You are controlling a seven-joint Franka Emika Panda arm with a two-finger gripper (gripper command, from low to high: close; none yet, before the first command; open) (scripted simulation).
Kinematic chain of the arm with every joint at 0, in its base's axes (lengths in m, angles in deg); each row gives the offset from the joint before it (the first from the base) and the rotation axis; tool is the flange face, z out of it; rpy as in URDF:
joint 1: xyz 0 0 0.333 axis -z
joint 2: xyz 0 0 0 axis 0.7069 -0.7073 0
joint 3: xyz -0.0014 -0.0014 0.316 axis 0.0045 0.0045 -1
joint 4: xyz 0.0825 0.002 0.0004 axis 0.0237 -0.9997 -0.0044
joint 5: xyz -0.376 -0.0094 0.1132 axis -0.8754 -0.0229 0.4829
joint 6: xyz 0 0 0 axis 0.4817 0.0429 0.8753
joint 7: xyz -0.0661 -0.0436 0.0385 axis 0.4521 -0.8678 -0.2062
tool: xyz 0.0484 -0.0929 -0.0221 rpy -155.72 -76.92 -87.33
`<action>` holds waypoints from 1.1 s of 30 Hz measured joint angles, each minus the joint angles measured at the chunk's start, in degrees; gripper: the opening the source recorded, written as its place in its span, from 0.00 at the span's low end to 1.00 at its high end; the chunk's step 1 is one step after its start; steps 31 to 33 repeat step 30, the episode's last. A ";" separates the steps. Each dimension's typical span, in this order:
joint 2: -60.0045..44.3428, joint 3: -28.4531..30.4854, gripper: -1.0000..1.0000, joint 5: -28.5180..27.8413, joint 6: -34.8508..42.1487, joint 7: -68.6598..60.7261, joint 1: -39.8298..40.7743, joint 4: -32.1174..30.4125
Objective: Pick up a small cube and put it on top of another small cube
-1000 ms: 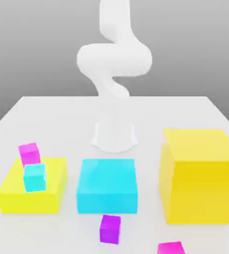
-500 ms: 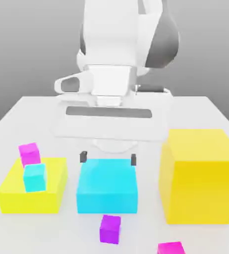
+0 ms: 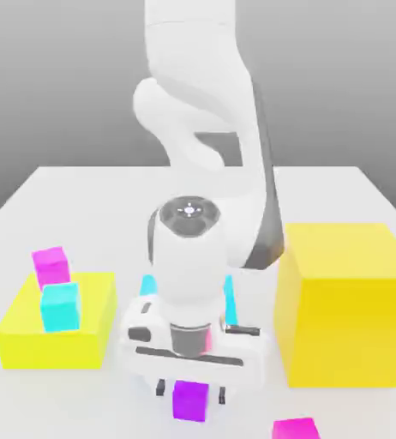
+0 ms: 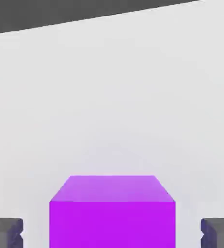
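A small purple cube [image 3: 190, 403] sits on the white table near the front edge; the hand view shows it close up [image 4: 112, 213]. My gripper [image 3: 191, 393] is lowered over it, open, with one dark finger on each side of it. In the hand view, both fingertips [image 4: 5, 233] stand a little apart from the cube's sides. Other small cubes: a magenta one [image 3: 51, 265] and a cyan one [image 3: 60, 306] on a flat yellow block [image 3: 30, 341] at the exterior view's left, and a magenta one [image 3: 294, 429] at the front.
A large yellow cube [image 3: 347, 300] stands at the exterior view's right, close to my hand. A flat cyan block [image 3: 149, 285] lies behind my hand, mostly hidden by it. The white table [image 3: 81, 197] stretches back to the arm's base.
My hand has come forward from above the cyan block and dropped low over the purple cube, so that its fingers now straddle it.
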 joint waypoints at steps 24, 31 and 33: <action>33.98 10.61 0.00 -1.38 25.86 17.78 19.48 -7.96; 27.66 11.29 1.00 -0.21 18.01 17.18 19.25 -9.56; 27.66 11.29 1.00 -0.21 18.01 17.18 19.25 -9.56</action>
